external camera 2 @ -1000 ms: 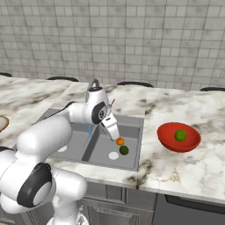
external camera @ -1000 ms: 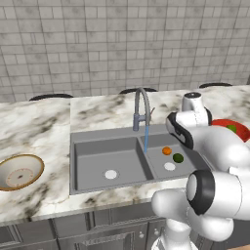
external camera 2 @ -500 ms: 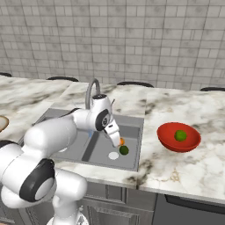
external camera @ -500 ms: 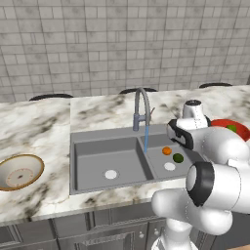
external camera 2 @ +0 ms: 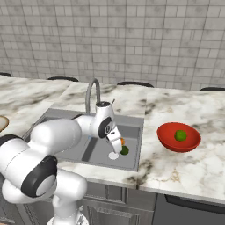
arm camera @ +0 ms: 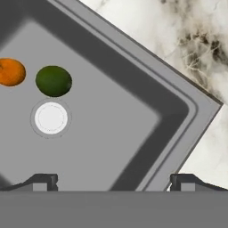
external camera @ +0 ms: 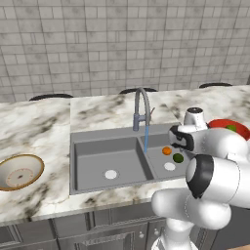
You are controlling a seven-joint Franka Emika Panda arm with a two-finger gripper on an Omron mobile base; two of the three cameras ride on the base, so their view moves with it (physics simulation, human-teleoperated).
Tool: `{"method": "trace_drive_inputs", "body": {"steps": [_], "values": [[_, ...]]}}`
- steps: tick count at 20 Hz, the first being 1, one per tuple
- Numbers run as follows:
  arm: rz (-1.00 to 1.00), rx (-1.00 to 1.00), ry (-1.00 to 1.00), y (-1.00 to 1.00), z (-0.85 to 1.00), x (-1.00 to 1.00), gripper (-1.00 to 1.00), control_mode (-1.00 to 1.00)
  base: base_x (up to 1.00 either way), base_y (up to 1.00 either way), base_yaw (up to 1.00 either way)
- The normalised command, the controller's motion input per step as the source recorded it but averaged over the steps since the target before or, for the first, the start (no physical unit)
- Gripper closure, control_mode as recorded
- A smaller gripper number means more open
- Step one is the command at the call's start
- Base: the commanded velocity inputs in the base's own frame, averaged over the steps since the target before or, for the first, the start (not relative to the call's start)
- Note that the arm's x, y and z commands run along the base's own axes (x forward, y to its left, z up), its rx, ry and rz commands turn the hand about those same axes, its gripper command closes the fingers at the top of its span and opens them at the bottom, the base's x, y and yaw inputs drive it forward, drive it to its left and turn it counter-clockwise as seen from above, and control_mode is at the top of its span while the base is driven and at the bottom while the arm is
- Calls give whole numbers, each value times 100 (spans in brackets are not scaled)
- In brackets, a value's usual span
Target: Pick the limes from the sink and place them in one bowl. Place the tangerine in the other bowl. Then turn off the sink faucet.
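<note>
Below, dark lime (arm camera: 53, 80) just beside tangerine (arm camera: 11, 71), white drain (arm camera: 50, 118) near

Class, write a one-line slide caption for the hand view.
Open hand above sink basin: dark lime beside tangerine.

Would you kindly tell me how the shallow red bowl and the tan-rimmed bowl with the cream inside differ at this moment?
The glossy red bowl holds a light green lime, while the tan-rimmed cream bowl holds no fruit. The red bowl is plain inside; the tan-rimmed bowl shows reddish ring marks. The red bowl sits right of the grey metal sink, the tan-rimmed bowl left of it. Both are shallow, round and upright on the marble counter.
</note>
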Motion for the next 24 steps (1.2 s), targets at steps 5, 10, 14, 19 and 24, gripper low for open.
{"method": "trace_drive_inputs", "body": {"steps": [5, 10, 14, 19, 24], "values": [[-8, 1, 0, 0, -6, 15, -100, -100, 0, 0, 0], [-8, 0, 0, 0, -2, 20, -100, -100, 0, 0, 0], [-8, 0, 0, -4, -9, 16, -100, -100, 0, 0, 0], [-7, 0, 0, -2, -18, 17, -100, -100, 0, 0, 0], [-5, 0, 0, 0, -20, 17, -100, -100, 0, 0, 0]]}}
